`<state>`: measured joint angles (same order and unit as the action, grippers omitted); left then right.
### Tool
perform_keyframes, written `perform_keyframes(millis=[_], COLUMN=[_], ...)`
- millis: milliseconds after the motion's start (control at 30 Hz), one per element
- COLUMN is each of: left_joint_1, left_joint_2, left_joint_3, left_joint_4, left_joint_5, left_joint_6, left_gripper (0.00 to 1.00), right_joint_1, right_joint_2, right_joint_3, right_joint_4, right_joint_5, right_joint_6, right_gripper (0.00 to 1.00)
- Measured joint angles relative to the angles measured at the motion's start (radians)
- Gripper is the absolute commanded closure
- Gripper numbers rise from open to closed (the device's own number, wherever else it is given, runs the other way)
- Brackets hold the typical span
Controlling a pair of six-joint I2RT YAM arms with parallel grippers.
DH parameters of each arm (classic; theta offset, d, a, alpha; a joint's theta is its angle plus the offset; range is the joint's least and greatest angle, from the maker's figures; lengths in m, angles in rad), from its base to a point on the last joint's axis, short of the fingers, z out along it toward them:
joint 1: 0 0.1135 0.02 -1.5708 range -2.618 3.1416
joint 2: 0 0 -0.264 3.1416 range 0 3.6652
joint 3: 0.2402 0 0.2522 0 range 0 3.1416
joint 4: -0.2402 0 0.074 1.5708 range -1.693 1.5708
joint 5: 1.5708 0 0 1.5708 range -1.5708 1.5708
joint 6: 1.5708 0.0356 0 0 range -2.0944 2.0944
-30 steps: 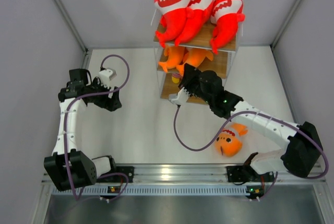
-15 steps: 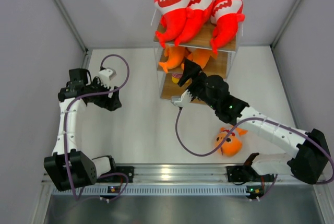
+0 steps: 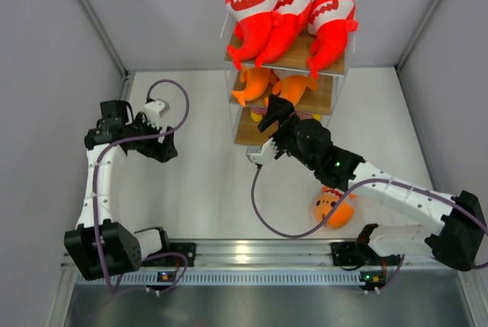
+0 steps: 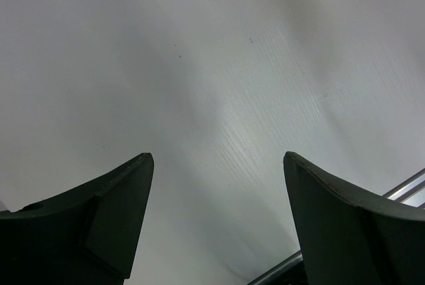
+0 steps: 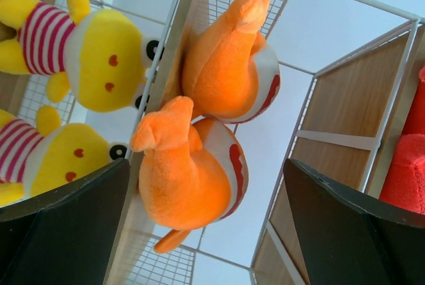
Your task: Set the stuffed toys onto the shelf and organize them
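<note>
Three red shark toys (image 3: 286,14) lie across the top board of the shelf (image 3: 245,133). Two orange fish (image 3: 255,81) (image 3: 293,87) rest side by side on the middle tier; in the right wrist view they are the near fish (image 5: 189,179) and the far fish (image 5: 229,72), tails toward the camera. My right gripper (image 3: 271,116) (image 5: 206,165) stands open just in front of the near fish, touching nothing. A third orange fish (image 3: 333,208) lies on the table under the right arm. My left gripper (image 3: 158,146) (image 4: 218,159) hangs open over bare table, far left of the shelf (image 5: 345,99).
Yellow plushes with red-striped shirts (image 5: 99,59) (image 5: 60,159) sit on the lowest tier. The shelf's white wire frame (image 5: 392,99) and a red shark (image 5: 405,165) are at the right. Grey walls close in the table. A metal rail (image 3: 244,251) runs along the near edge.
My right gripper has gone from shut to wide open, letting go of the orange fish on the middle tier, and has drawn back a little. The left arm has not moved.
</note>
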<state>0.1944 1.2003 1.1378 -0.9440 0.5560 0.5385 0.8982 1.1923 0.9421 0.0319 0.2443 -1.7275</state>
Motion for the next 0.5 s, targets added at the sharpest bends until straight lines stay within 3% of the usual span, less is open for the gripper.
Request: perform_keyframes(millis=[133, 267, 400, 500], left_joint_1=[0.0, 0.0, 0.0, 0.0], left_joint_2=[-0.002, -0.003, -0.003, -0.003], left_joint_3=[0.0, 0.0, 0.0, 0.0], left_joint_4=[0.0, 0.0, 0.0, 0.0], left_joint_5=[0.0, 0.0, 0.001, 0.003], left_joint_6=[0.006, 0.006, 0.006, 0.006], left_gripper=[0.15, 0.15, 0.15, 0.15], right_joint_1=[0.062, 0.24, 0.417, 0.435], right_joint_2=[-0.014, -0.04, -0.025, -0.023], right_joint_3=[0.0, 0.032, 0.232, 0.368], right_joint_4=[-0.018, -0.109, -0.361, -0.471], right_joint_5=[0.043, 0.107, 0.088, 0.052], right_joint_6=[0.059, 0.209, 0.587, 0.888], right_gripper=[0.01, 0.01, 0.01, 0.01])
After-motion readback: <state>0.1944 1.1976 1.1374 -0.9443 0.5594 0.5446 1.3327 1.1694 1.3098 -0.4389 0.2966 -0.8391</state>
